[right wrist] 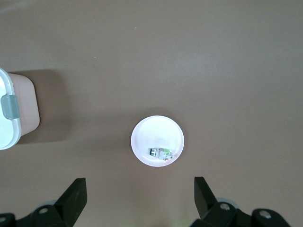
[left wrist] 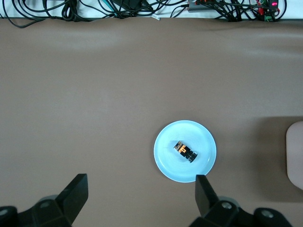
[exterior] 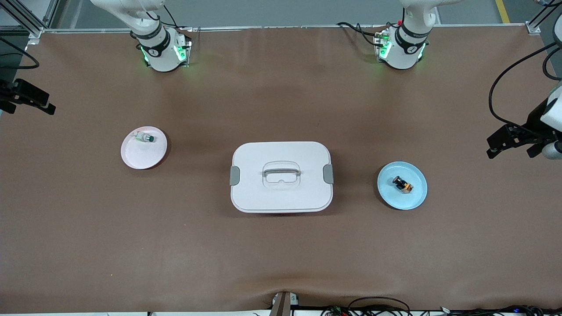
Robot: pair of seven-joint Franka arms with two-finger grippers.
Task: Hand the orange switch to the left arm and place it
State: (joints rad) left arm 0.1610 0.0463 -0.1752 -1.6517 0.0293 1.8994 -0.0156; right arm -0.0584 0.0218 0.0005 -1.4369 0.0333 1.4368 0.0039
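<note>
The orange switch (exterior: 403,184) lies on a blue plate (exterior: 415,199) toward the left arm's end of the table; the left wrist view shows the switch (left wrist: 185,151) and plate (left wrist: 204,140) too. The white box (exterior: 281,176) stands mid-table between the two plates. My left gripper (left wrist: 141,185) is open and empty, high over the table beside the blue plate. My right gripper (right wrist: 138,186) is open and empty, high over the table beside a pink plate (right wrist: 157,130). In the front view the arms' bases and grippers show, the left (exterior: 401,48) and the right (exterior: 163,50).
The pink plate (exterior: 139,159) toward the right arm's end holds a clear part with a green cap (exterior: 145,138). My black grippers hang at both table ends (exterior: 26,98) (exterior: 522,138). Cables (exterior: 377,307) run along the edge nearest the front camera.
</note>
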